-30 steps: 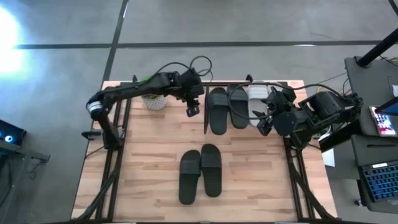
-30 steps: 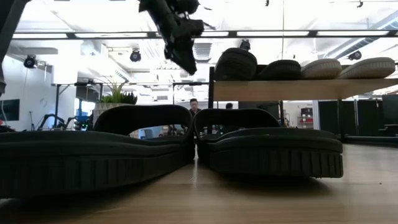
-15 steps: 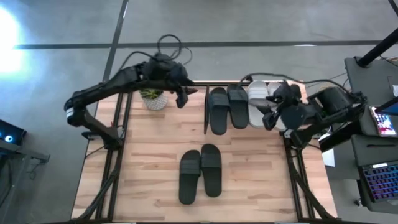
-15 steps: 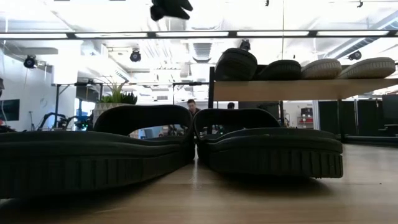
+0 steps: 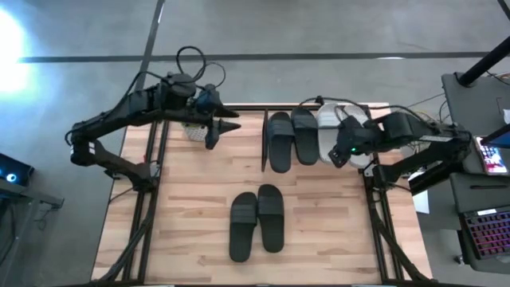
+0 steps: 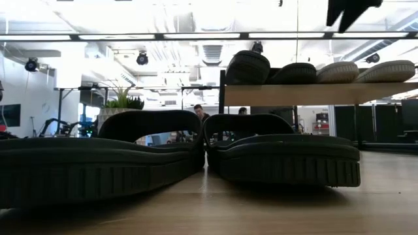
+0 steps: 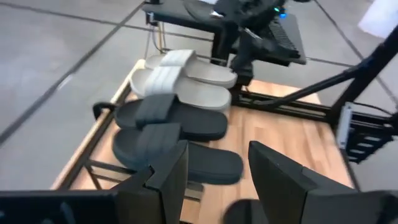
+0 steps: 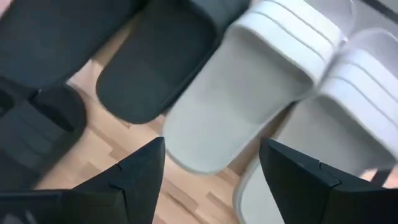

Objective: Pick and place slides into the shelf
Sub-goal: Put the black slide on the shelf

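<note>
Two black slides point(image 5: 279, 140) point(image 5: 304, 135) and two light grey slides point(image 5: 329, 131) lie side by side on top of the shelf point(image 6: 320, 93), soles on its wooden board. Another black pair point(image 5: 256, 221) rests sole-down on the table's near middle and fills the low view point(image 6: 176, 153). My left gripper point(image 5: 221, 127) hovers open over the far left of the table, left of the shelf, facing the slides point(image 7: 168, 118). My right gripper point(image 5: 339, 151) hangs open just above the grey slides point(image 8: 249, 93), touching nothing.
A small potted plant point(image 5: 194, 127) stands at the table's far left, under my left arm. The shelf's black frame edge point(image 5: 264, 143) stands left of the shelved slides. Bare wood lies on both sides of the black pair on the table. People show in the room behind point(image 6: 199, 112).
My left gripper has drawn back from beside the shelf toward the table's left edge and risen out of the low view. My right arm has shifted over the shelf, its gripper now showing at the top right of the low view. No slide has moved.
</note>
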You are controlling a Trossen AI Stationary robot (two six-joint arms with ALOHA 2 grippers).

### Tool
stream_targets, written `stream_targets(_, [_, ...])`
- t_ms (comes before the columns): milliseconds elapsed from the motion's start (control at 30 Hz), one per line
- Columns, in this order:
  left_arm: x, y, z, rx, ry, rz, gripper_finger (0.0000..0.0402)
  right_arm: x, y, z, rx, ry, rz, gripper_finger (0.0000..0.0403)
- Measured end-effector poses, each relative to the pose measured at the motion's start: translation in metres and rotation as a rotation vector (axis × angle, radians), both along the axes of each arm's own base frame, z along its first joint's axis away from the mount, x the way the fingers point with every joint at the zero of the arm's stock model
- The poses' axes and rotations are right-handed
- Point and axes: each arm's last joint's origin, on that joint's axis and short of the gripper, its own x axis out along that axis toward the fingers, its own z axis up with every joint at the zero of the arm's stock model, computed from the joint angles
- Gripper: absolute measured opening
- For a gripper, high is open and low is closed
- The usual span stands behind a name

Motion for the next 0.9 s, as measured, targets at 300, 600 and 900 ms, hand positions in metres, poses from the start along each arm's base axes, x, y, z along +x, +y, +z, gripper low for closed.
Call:
stream_targets(300, [-0.013,-0.005,-0.026,-0.085,0.062,0.027,0.0155,-0.053,-0.013,0.022,0.003,-0.258,-0.255,0.0119])
stream_targets(600, [-0.028,-0.009,-0.045,-0.133,0.047,0.058,0.0155,-0.072,-0.025,0.006,-0.01,-0.251,-0.402,0.0013])
stream_targets(900, [-0.008,-0.004,-0.065,-0.166,-0.045,0.061,0.0155,-0.072,-0.03,-0.018,0.125,-0.187,-0.484,0.0012])
